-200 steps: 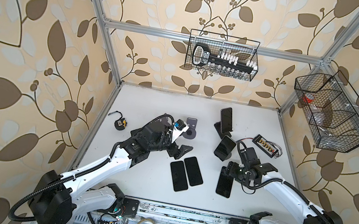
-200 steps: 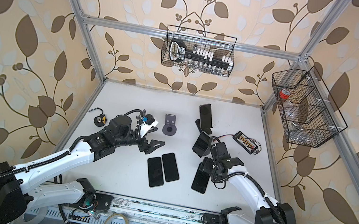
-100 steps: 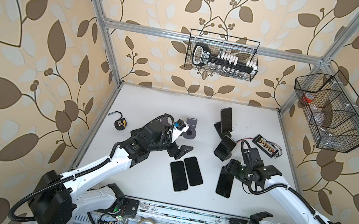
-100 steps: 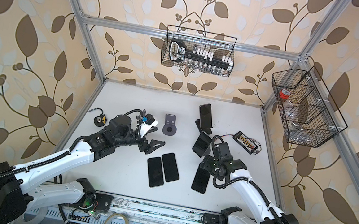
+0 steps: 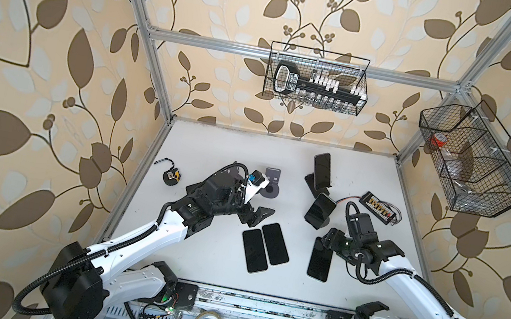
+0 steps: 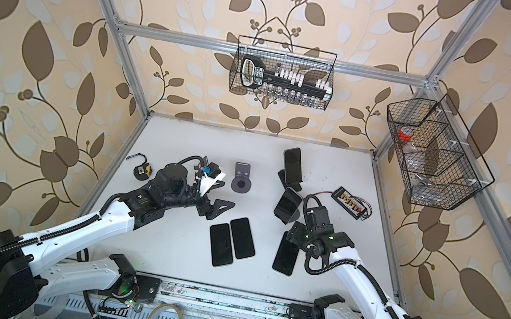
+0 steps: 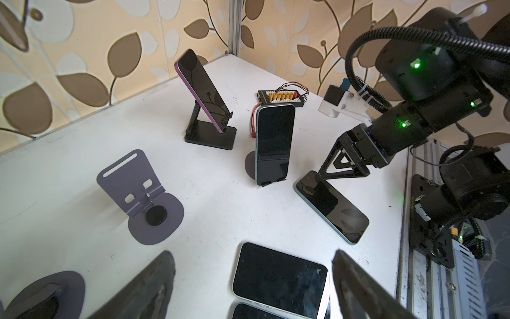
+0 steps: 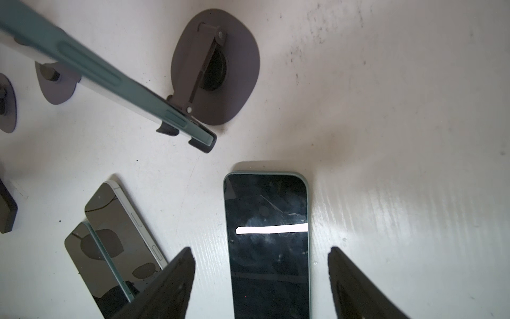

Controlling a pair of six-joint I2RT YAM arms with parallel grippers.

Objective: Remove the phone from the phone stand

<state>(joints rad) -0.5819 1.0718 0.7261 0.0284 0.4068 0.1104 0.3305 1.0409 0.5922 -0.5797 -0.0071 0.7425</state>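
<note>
Phone (image 5: 320, 211) I took as the one to pull was teal-framed and leaned back on the grey round-base stand (image 8: 220, 82), just beside my right end effector (image 8: 260, 248). That end effector's jaws stood apart, straddling a flat teal phone (image 8: 266, 210) on the worktop (image 5: 211, 159). The pads were clear of its edges and gripped nothing. My left end effector (image 7: 251, 255) was also spread wide and empty, hovering by the pair of flat phones (image 5: 265, 247).

My read on doing it well:
- Rise clear of the flat one.
- Take the standing phone by its long edges, above the stand's two lip hooks, and close square.
- Lift along the backrest slope so the bottom edge cleared the hooks before pulling away. Otherwise the light stand would likely have dragged along.

It looked slim, with glossy black glass, rounded corners and side buttons. That is slick, so the grip needed centring. The purple phone (image 7: 204, 88) on the black folding stand (image 7: 212, 135) sat further back.
</note>
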